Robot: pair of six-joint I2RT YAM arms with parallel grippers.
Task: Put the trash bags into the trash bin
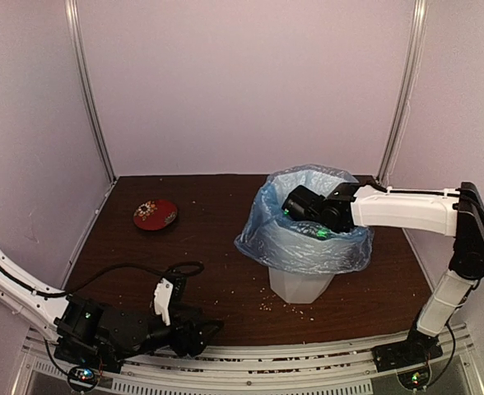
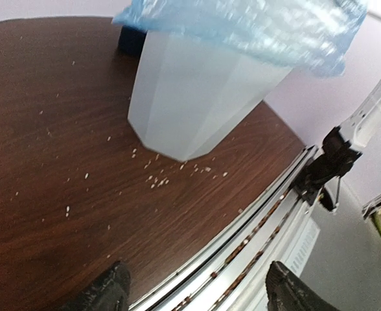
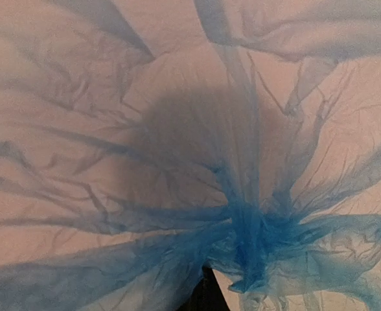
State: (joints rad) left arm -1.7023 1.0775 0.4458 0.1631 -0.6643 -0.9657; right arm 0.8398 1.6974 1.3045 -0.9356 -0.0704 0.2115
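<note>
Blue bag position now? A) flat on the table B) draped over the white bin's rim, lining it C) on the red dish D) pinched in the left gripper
B: the light-blue bag hangs over the rim of the white bin, its skirt covering the upper walls.

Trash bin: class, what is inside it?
The light-blue trash bag lines the trash bin, folded over its rim; the right gripper reaches in. The film hides the bin's floor.

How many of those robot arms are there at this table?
2. The left arm lies low at the near-left edge of the table; the right arm reaches from the right into the blue bag lining the white bin. None seems hidden.
</note>
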